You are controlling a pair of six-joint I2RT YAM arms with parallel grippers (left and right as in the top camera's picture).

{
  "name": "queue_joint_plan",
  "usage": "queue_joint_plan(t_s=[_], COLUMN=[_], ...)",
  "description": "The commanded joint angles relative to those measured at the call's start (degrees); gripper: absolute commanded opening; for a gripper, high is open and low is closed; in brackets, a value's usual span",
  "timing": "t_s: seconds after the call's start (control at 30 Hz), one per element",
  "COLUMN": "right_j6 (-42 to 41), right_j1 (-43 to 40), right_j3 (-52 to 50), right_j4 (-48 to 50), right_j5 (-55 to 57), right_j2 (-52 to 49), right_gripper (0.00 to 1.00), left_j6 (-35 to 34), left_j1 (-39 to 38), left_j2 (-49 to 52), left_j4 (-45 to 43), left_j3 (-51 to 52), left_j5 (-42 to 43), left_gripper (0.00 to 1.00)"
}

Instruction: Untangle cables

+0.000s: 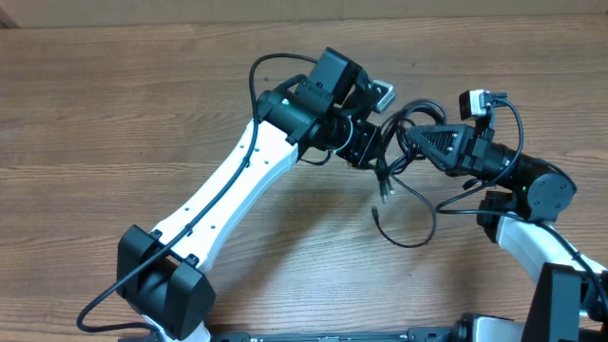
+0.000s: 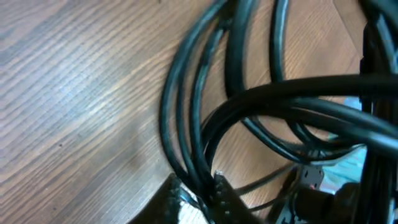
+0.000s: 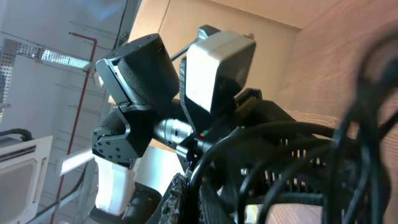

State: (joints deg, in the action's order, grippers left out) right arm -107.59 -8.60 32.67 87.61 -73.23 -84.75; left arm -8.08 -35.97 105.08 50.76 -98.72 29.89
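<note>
The cables (image 1: 386, 180) are thin black cords, bunched in loops between my two grippers above the middle of the wooden table (image 1: 114, 114). Strands hang down to a loose loop and a small plug end (image 1: 377, 215) on the wood. My left gripper (image 1: 372, 144) comes in from the left and is closing on several strands. In the left wrist view these cables (image 2: 292, 93) run down between its fingers (image 2: 225, 196). My right gripper (image 1: 410, 141) faces it from the right, shut on a strand. In the right wrist view the cables (image 3: 273, 134) pass between the jaws of the right gripper (image 3: 196, 199).
The left arm's white link (image 1: 228, 180) crosses the table diagonally from its base (image 1: 166, 290) at the front left. The right arm's base (image 1: 560, 285) stands at the front right. The left wrist camera housing (image 3: 217, 59) shows near the middle of the right wrist view.
</note>
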Motion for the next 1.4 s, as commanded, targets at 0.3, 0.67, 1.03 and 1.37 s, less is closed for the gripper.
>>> queue_joint_plan(t_s=[0.3, 0.67, 1.03, 1.37], right_j6=[0.26, 0.24, -0.04, -0.04], right_j1=[-0.15, -0.15, -0.15, -0.15], right_j3=[0.50, 0.48, 0.48, 0.48], right_j4=[3.08, 3.10, 3.10, 3.10], right_j5=[1.09, 1.14, 1.14, 2.49], right_j2=[0.85, 0.85, 0.85, 0.85], right_gripper=[0.04, 0.04, 0.04, 0.04], left_j6=[0.15, 0.15, 0.13, -4.42], left_j1=[-0.07, -0.07, -0.07, -0.39], left_j2=[0.59, 0.59, 0.59, 0.81], left_j4=[-3.43, -2.23, 0.02, -1.40], left_j3=[-0.74, -0.74, -0.74, -0.72], left_j5=[4.28, 4.68, 0.83, 3.39], left_gripper=[0.04, 0.76, 1.00, 1.00])
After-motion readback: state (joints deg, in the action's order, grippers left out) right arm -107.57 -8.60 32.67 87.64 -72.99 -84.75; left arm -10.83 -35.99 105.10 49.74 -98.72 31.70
